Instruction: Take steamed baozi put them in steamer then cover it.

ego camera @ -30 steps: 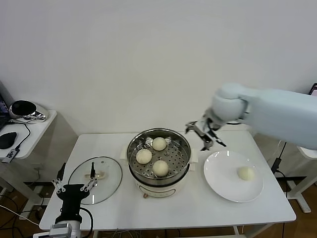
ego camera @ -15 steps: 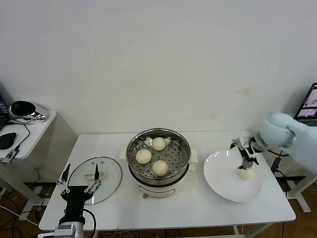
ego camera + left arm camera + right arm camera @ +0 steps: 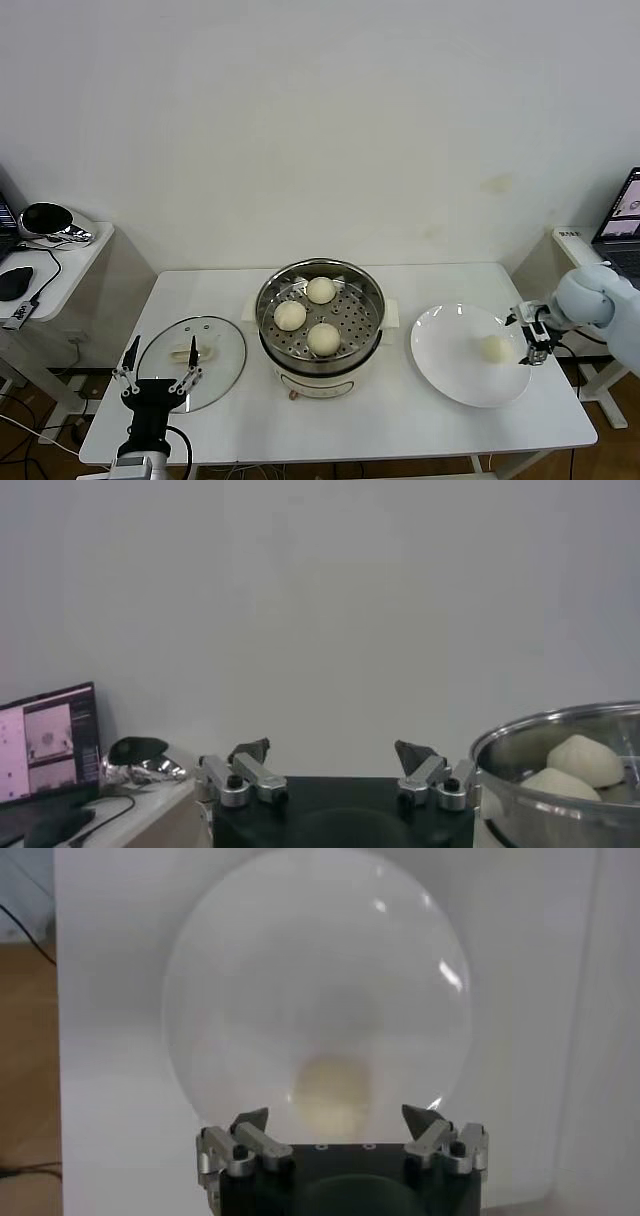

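The right tool (image 3: 532,335), fingers apart, points at the lone bun (image 3: 494,348) on the plate (image 3: 450,375). The left tool (image 3: 160,377), also apart, waits beside the lid (image 3: 220,345).

on the table (image 3: 400,420), the steamer (image 3: 320,318) sits at centre with three steamed baozi (image 3: 322,339) on its tray, at roughly 12, 9 and 6 o'clock. the cover (image 3: 192,362) lies flat on the table at the steamer's 8 o'clock, with the left gripper (image 3: 160,366) over its near edge. the plate (image 3: 470,354) lies at the steamer's 3 o'clock, a fourth baozi (image 3: 493,348) on it. the right gripper (image 3: 531,338) hangs at the plate's 3 o'clock edge, just beside that baozi.
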{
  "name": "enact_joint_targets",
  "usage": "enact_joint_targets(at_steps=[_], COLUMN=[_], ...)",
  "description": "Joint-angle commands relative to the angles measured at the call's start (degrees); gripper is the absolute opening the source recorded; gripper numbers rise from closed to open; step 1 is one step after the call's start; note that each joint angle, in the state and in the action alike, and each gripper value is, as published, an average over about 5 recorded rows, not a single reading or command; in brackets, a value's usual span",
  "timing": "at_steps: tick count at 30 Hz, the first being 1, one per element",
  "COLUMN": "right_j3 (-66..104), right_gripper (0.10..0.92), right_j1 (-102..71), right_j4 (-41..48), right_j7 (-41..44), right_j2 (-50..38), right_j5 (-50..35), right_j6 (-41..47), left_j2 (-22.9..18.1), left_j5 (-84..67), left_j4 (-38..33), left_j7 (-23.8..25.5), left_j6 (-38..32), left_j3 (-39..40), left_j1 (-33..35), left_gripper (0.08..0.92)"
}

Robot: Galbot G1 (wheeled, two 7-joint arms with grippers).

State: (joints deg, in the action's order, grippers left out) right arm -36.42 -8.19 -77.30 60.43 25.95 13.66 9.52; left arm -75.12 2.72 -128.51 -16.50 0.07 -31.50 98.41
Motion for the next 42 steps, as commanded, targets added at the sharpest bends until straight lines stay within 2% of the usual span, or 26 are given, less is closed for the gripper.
enact_joint_targets(at_steps=[1, 11, 20, 32, 36, 42], right_j3=[6.9, 6.5, 7.0, 8.2, 7.7, 2.2], right_gripper=[0.823, 0.823, 0.813, 0.67, 0.609, 0.586], right_j1=[-7.4, -5.9, -5.5, -5.7, -4.3, 2.4], right_j4=[8.6, 14.1, 17.4, 19.6, 17.8, 12.3], right_j7=[-0.4, -2.0, -2.3, -1.7, -1.3, 0.3], right_j2=[4.5, 11.2, 13.6, 15.0, 14.0, 10.6], right_j5=[3.6, 4.3, 6.2, 7.3, 6.0, 0.4], right_j6=[-2.5, -3.0, -3.1, -3.5, -3.1, -0.7], left_j2=[0.0, -0.2, -0.4, -0.2, -0.2, -0.3], left_j5=[0.1, 0.0, -0.2, -0.7, -0.7, -0.6], left_j4=[0.0, 0.0, 0.4, -0.1, -0.3, -0.4], left_j7=[0.0, -0.1, -0.1, -0.1, -0.1, -0.1], left_j6=[0.0, 0.0, -0.1, -0.1, -0.1, -0.1], left_j3=[-0.2, -0.5, -0.6, -0.9, -0.9, -0.5], left_j1=[0.1, 0.0, -0.2, 0.1, 0.3, 0.3], left_gripper=[0.823, 0.823, 0.823, 0.823, 0.823, 0.823])
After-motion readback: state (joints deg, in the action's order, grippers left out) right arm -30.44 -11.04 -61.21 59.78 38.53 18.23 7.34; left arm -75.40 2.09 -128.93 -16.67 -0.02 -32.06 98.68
